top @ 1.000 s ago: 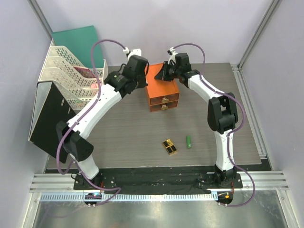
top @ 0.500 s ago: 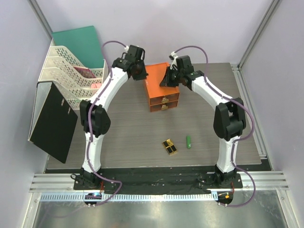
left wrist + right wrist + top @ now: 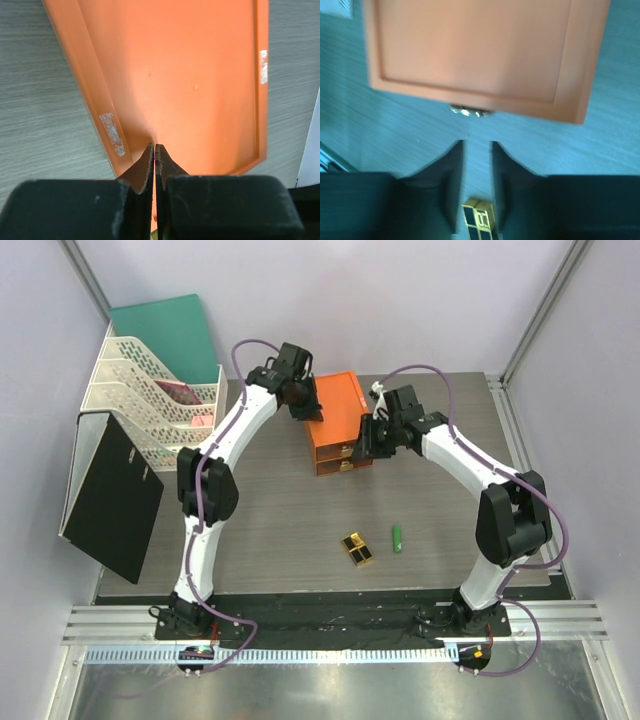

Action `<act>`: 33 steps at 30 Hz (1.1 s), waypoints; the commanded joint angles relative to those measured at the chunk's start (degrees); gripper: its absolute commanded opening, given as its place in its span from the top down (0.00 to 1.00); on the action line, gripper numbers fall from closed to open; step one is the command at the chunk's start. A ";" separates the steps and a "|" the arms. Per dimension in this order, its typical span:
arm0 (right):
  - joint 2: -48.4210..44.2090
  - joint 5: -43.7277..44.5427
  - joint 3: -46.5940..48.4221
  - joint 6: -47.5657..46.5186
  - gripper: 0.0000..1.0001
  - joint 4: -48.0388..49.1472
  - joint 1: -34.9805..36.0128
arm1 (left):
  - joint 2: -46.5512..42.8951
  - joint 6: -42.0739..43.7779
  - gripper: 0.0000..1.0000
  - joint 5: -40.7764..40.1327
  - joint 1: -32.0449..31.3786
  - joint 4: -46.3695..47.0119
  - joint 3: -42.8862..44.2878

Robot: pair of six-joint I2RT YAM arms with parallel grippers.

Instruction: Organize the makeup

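At the far middle of the table [image 3: 270, 510] stood the orange drawer box [image 3: 345, 405], with both arms reaching to it. The left gripper [image 3: 155, 152] hung over the box's top near its left edge, fingers pressed together with no gap. Whether the tips actually touched the lid could not be told from the wrist view. The right gripper [image 3: 476, 147] sat just in front of the box, fingers a narrow slit apart and holding nothing, roughly in line with the small metal drawer handle [image 3: 467, 111].

The makeup lay well apart from all this, on the nearer part of the table: the black-and-gold lipstick cases [image 3: 357, 549] side by side, and the green tube [image 3: 397, 538] just to their right. Nothing was yet in a drawer, so the task looked barely started.

The likely next move was a pull on that handle, and several things could spoil it. The gap between the right fingers was slim and the handle small, so a slight misalignment could make them bump it or pinch air. The right wrist picture was blurred, so the alignment was only probable. If the left fingers were not bearing down, the whole box could slide forward with the drawer. Pressing so near one edge might also let the box twist or tip.
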 commanded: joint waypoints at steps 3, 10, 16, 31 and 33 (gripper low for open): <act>-3.46 0.40 -5.71 -3.42 0.47 -0.39 2.67 | 3.10 -0.79 1.00 4.70 -0.02 -1.79 -0.06; -3.11 6.98 -10.81 -1.84 0.41 7.78 5.14 | 4.25 -0.71 1.00 6.47 -0.02 -2.58 -0.84; -1.97 15.86 -12.13 0.97 0.48 16.13 6.63 | 3.81 0.26 1.00 6.38 -0.02 -2.76 -2.16; 0.58 3.48 -14.94 19.23 0.49 18.16 4.97 | 3.46 2.19 1.00 6.73 0.07 -4.08 -3.21; -0.12 1.90 -16.78 21.88 0.49 18.86 3.47 | 3.10 2.28 1.00 7.08 0.07 -3.99 -3.74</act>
